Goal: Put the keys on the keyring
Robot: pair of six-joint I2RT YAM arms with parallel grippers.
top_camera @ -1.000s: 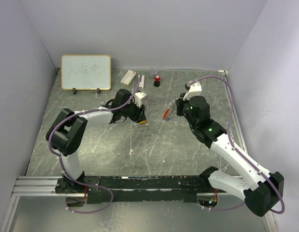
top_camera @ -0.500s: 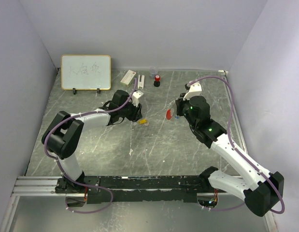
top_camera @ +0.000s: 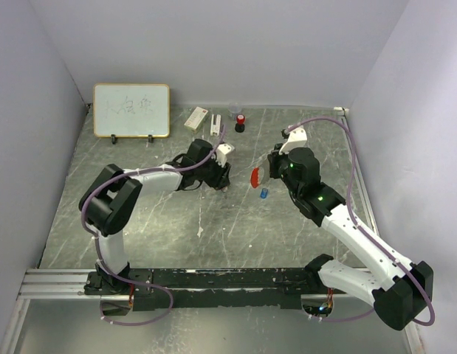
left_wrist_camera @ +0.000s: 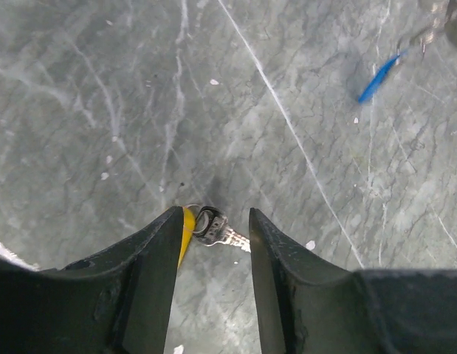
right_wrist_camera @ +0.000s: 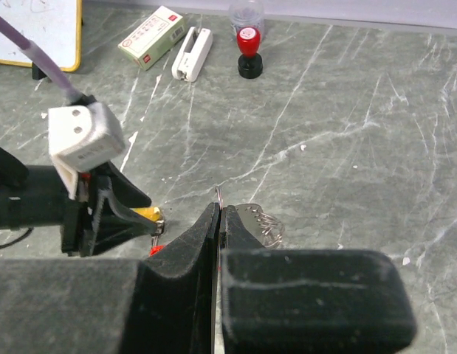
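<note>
1. Nearest me, the right claw (top_camera: 263, 175) is pressed together on the keyring (top_camera: 255, 178). The red tag sticks out to the left of the fingers, and a bit of bead chain shows just past the tips.
2. The blue key (top_camera: 263, 193) dangles from that chain just under the tag, clear of the table (top_camera: 235, 228).
3. Beside it, near but apart, the left claw (left_wrist_camera: 215, 217) points toward the right one. It is open over the tan key (left_wrist_camera: 206, 225), which lies crosswise — head toward one finger, blade toward the other.
4. Farther back I see a red-topped stamp (right_wrist_camera: 247, 44), a white stapler (right_wrist_camera: 193, 53) and a small box (right_wrist_camera: 150, 37) in a row.
5. At the far left stands a whiteboard (top_camera: 131, 110).
</note>
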